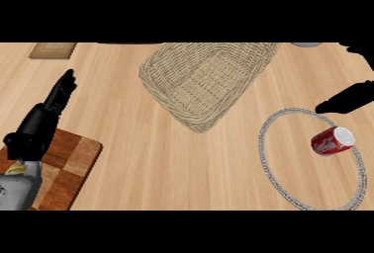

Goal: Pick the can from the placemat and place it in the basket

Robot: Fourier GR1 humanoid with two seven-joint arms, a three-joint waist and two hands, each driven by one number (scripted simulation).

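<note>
Here is the left hand [44, 121] at the left side of the head view, over the desk [146, 158], its fingers [66, 84] straight and close together, pointing up and away, holding nothing. Below the wrist lies a checkered wooden board [73, 158], partly under the grey forearm.

Across the desk, the right hand [349, 99] shows only as a black shape coming in from the right edge, and whether its fingers are spread or curled I cannot tell. Just below its tip sits the can [334, 141], red with a silver end, standing upright. It rests inside the placemat [272, 168], a round mat with a grey woven rim, toward the upper right part of that ring. The can is apart from the hand, not touched by it.

The basket [175, 69], a pale woven thing with a flat bottom, lies up and to the left of the right hand's tip, well to the right of the left fingers, between the two hands. The can is well apart from the basket.

A small tan mat [53, 49] shows near the top left, above the left fingertips.
</note>
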